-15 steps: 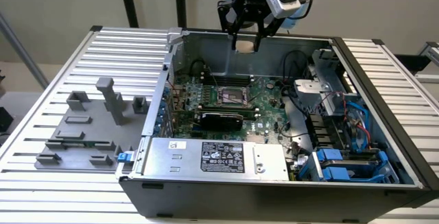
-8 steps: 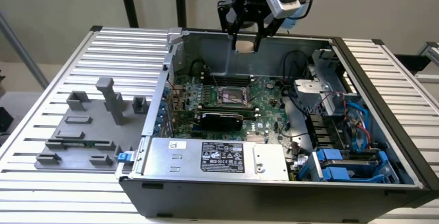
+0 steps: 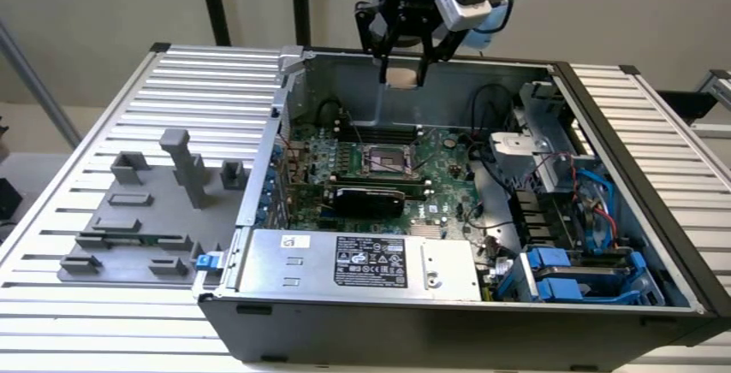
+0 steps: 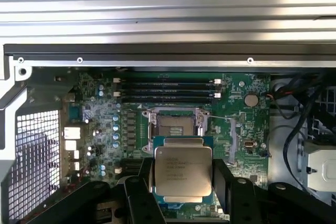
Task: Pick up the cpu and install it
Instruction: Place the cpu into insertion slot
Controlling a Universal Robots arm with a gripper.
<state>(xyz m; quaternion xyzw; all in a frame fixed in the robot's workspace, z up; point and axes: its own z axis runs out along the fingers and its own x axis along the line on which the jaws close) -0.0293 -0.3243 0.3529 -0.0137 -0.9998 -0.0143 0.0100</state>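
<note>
Clearly the claw (image 3: 402,67) is clamped on the cpu (image 4: 182,176), one black finger on each of two opposite edges, with the printed metal lid facing the wrist camera. It hangs high over the open case (image 3: 594,125), near the back wall. The socket (image 4: 177,125) sits well below and apart from the chip, and its centre looks bare (so nothing is seated yet). The chip's edges look square with the socket frame. Memory sticks (image 4: 165,90) run just beside the socket, and cables crowd the exterior view's right. The case rests on a slatted table (image 3: 103,116) beside grey blocks (image 3: 171,185).
</note>
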